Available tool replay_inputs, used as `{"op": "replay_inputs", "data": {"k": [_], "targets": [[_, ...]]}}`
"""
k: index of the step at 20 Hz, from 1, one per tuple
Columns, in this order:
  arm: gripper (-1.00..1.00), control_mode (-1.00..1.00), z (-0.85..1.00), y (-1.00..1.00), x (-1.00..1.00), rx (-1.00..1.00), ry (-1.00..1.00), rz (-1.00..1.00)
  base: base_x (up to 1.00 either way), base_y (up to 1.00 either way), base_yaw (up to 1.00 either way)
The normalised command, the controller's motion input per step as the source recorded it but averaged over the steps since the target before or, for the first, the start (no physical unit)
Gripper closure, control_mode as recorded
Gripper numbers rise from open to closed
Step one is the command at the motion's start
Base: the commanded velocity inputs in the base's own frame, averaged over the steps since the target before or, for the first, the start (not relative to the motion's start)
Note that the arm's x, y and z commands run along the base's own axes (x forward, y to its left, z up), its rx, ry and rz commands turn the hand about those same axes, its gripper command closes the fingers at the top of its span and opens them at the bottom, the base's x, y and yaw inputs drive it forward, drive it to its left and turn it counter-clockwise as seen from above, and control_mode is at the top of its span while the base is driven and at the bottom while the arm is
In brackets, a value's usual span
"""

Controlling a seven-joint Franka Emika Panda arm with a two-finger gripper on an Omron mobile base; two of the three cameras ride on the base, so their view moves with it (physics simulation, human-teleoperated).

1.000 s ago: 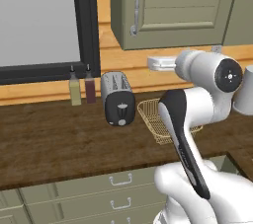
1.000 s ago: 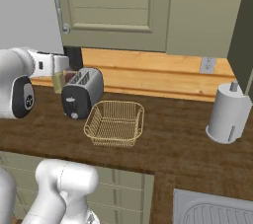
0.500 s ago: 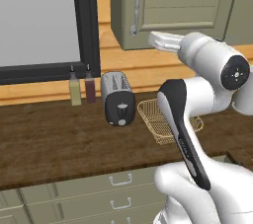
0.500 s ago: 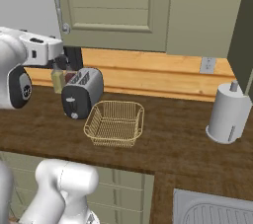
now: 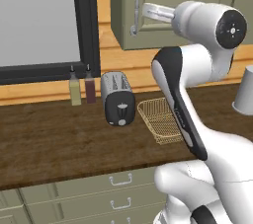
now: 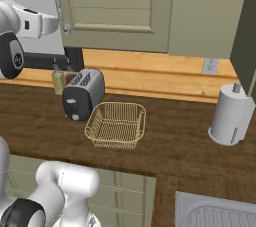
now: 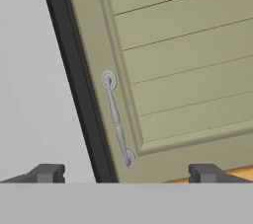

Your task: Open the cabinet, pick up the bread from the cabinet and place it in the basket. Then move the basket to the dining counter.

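The cabinet (image 7: 188,60) fills the upper right of the hand view, door closed, so opening it is the step in hand. The fingers (image 7: 47,172) stand spread wide, clear of the handle (image 7: 117,119) at centre frame. Next they probably need to close in around that bar; the basket (image 6: 116,124) waits mid-desk.

The worktop is seen from behind the arm, forward and down, in both base views; the basket (image 5: 160,120), toaster (image 6: 82,93) and cabinet (image 6: 112,8) door are shared. The cabinet's handle (image 7: 117,119) is faced from close by in the hand view, rolled so it appears tilted.
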Motion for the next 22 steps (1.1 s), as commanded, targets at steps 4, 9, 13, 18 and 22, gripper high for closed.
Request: {"op": "replay_inputs", "data": {"k": [4,9,13,18,22], "targets": [[-1.00,-1.00,0.14,0.00,0.05,0.00,0.11,0.00,0.00,0.00,0.00],[-1.00,-1.00,-0.24,0.44,0.12,0.00,0.13,0.00,0.00,0.00,0.00],[-1.00,-1.00,-0.47,0.19,0.46,0.00,0.08,0.00,0.00,0.00,0.00],[-1.00,-1.00,-0.17,-0.11,0.51,0.00,0.05,0.00,0.00,0.00,0.00],[-1.00,-1.00,0.00,-0.02,0.36,0.00,0.09,0.00,0.00,0.00,0.00]]}}
